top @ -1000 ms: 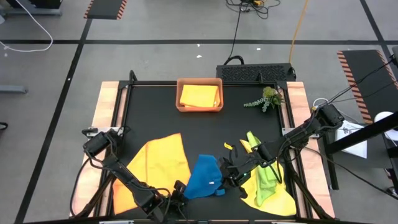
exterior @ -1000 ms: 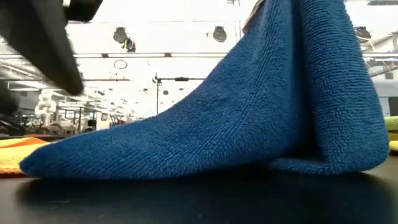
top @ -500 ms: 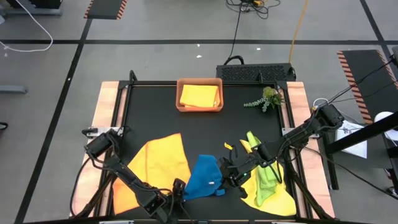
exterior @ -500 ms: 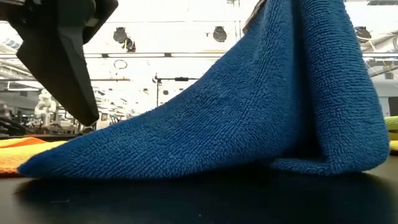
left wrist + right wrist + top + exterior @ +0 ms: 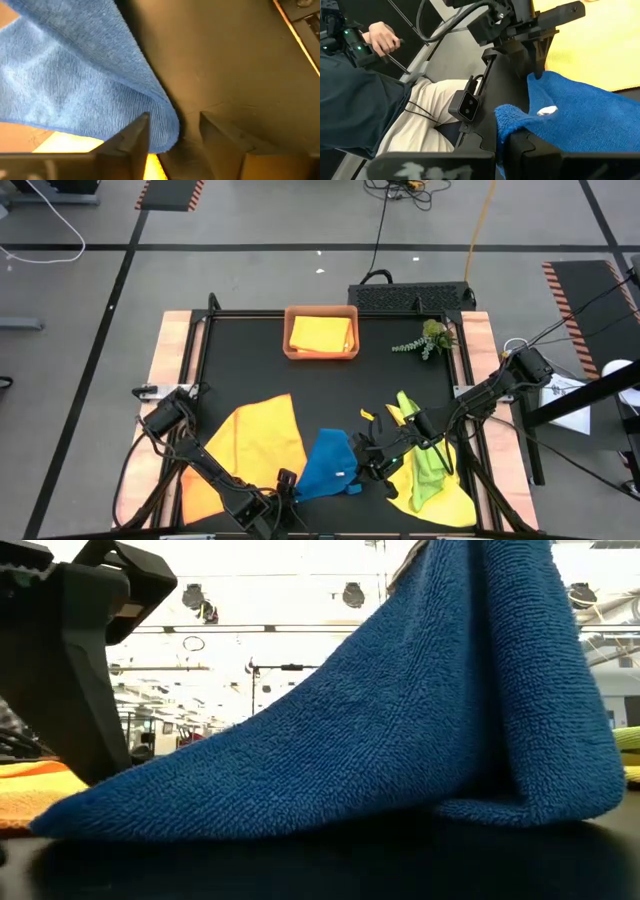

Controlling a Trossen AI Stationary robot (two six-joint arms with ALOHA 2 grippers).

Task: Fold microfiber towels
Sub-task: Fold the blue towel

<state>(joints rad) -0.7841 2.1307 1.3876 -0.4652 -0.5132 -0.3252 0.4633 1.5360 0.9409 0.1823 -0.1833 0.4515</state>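
The blue towel [image 5: 330,463] lies near the table's front edge, its right side raised into a peak [image 5: 480,580]. My right gripper [image 5: 368,462] is shut on that raised part. My left gripper [image 5: 288,483] is open and low at the towel's near left corner [image 5: 167,131], one finger on each side of it [image 5: 134,145]. A yellow towel [image 5: 265,438] lies spread over an orange one [image 5: 195,492] at the left. A lime green towel [image 5: 430,463] lies on another yellow one [image 5: 445,500] at the right. My right gripper pinches a bunched edge of the blue towel [image 5: 512,119] between its two fingers, near the white tag [image 5: 547,111]. That part is lifted. The cloth slopes down slack from the fingers, and its left corner and lower fold lie on the table. Whether my left gripper touches the corner between its fingers, I cannot tell.
An orange-brown tray [image 5: 321,352] with a folded yellow cloth stands at the back centre, with a plant sprig [image 5: 428,340] to its right. A seated person's hand [image 5: 380,37] shows beyond the table's near edge in the right wrist view.
My left gripper has come down toward the table at the blue towel's near left corner, staying open, and now stands around that corner. The right gripper and the raised towel have kept still.
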